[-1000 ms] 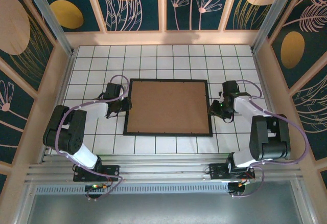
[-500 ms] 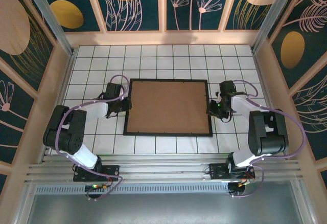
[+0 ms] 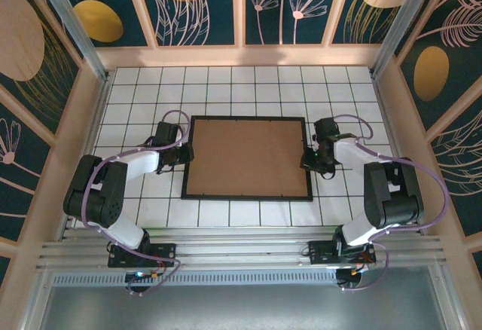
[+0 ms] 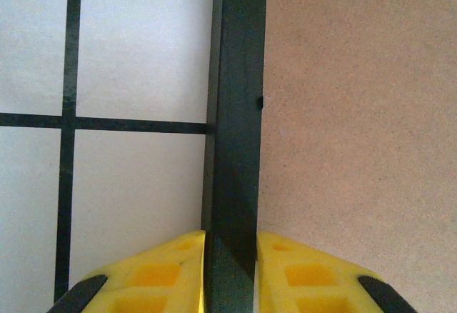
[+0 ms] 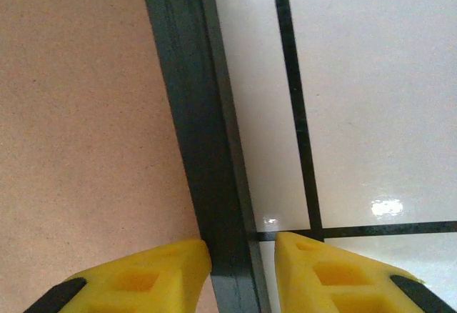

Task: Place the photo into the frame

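Frame [image 3: 248,197]: black, lying flat mid-way across the tiled table [image 3: 226,81] — back upward, brown backing board [image 3: 247,157] set inside.
Left gripper [image 4: 230,238]: jaws pressed onto the frame's left rail.
Right gripper [image 5: 243,245]: straddles the right rail — jaws slightly parted, outer finger clear, gripping nothing.

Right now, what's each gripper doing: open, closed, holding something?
Left gripper: closed on the frame, at its left edge.
Right gripper: open, straddling the frame at its right edge, with a gap beside one finger.
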`<state>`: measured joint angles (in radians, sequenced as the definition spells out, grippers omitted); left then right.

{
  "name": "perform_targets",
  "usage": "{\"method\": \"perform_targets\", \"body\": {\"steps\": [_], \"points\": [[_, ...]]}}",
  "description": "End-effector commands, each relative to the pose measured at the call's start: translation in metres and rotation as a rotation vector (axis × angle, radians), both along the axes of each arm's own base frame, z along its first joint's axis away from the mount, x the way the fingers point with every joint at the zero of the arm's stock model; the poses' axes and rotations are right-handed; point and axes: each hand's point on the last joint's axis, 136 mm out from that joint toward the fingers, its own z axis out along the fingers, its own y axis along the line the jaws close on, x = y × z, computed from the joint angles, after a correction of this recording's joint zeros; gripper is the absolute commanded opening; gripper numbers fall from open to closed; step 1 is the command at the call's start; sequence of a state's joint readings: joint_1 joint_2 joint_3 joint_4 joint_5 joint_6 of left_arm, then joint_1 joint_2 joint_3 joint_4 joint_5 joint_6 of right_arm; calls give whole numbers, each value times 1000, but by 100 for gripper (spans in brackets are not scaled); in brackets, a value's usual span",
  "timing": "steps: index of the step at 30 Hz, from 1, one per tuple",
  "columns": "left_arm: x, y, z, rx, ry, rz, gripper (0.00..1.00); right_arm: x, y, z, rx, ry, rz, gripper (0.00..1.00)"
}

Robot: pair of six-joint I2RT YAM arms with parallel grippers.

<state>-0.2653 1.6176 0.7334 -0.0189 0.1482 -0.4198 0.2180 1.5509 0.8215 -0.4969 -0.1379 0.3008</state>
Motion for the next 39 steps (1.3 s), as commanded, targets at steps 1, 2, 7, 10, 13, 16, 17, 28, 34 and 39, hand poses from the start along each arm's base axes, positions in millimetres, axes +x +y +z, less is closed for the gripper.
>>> {"method": "perform_targets", "body": {"steps": [1,2,7,10,13,16,17,28,34,39], "points": [[-9,-14,-3,-43,40,-58,24,-18,20,-21,-4,81,43,36],[-10,-15,-4,-44,41,-60,24,-18,22,-22,-10,82,46,36],[-10,-13,-3,-42,36,-55,24,-20,28,-26,-25,89,61,40],[-10,-12,-3,-33,36,-51,24,-12,27,-15,-45,55,66,43],[-10,-11,-2,-27,31,-46,23,4,24,12,-39,-18,60,47],[-10,-10,-2,-24,31,-46,23,18,22,36,31,-75,45,51],[-10,-10,-2,-23,30,-46,23,23,19,42,54,-94,35,52],[-11,-9,0,-21,25,-44,23,70,4,25,162,-107,11,47],[-10,-10,1,-26,22,-46,24,76,-2,10,123,-97,8,38],[-10,-10,1,-25,24,-47,24,74,-7,3,90,-84,8,32]]}}
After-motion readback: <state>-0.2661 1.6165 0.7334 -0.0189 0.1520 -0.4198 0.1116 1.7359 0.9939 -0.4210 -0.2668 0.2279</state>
